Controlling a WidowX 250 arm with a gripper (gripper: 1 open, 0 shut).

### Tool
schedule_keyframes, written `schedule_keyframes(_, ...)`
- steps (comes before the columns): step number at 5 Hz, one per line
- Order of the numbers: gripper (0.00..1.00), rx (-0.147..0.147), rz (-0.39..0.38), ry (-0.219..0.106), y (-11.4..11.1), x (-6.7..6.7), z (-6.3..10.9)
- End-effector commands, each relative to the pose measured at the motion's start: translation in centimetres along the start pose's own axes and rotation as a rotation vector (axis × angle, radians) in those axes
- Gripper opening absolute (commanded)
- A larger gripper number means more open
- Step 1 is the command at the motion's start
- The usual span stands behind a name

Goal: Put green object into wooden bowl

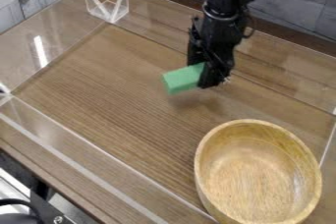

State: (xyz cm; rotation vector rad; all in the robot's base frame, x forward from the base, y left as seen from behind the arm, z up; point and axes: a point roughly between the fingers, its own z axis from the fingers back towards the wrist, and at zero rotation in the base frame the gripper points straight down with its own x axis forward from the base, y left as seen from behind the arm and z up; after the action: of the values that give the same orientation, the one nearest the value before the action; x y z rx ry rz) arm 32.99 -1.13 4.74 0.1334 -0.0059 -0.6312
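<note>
The green object point(182, 79), a small mint-green block, hangs just above the wooden tabletop near the middle of the view. My black gripper point(206, 76) points down and is shut on the block's right end, so that end is hidden behind the fingers. The wooden bowl point(258, 174), large, round and light tan, sits at the lower right with nothing in it, well apart from the block and the gripper.
Clear acrylic walls point(53, 31) fence in the wood-grain table point(105, 90) at the left, back and front. A small clear stand point(105, 5) sits at the back left corner.
</note>
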Motion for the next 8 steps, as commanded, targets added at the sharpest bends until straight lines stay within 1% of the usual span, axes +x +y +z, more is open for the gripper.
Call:
schedule_keyframes(1,0.0,0.043,-0.011,-0.08,-0.5,0.8,1.6)
schedule_keyframes(2,0.0,0.048,-0.08,-0.1,-0.6,0.3,1.3)
schedule_keyframes(4,0.0,0.054,-0.174,-0.127,-0.5,-0.6,1.2)
schedule_keyframes(5,0.0,0.053,-0.134,-0.123,0.3,-0.6,1.1)
schedule_keyframes(6,0.0,0.072,-0.113,-0.135,0.1,-0.8,2.7)
schedule_keyframes(7,0.0,0.083,-0.082,-0.152,-1.8,-0.9,4.4)
schedule_keyframes(8,0.0,0.069,-0.046,-0.165,-5.1,-0.9,5.6)
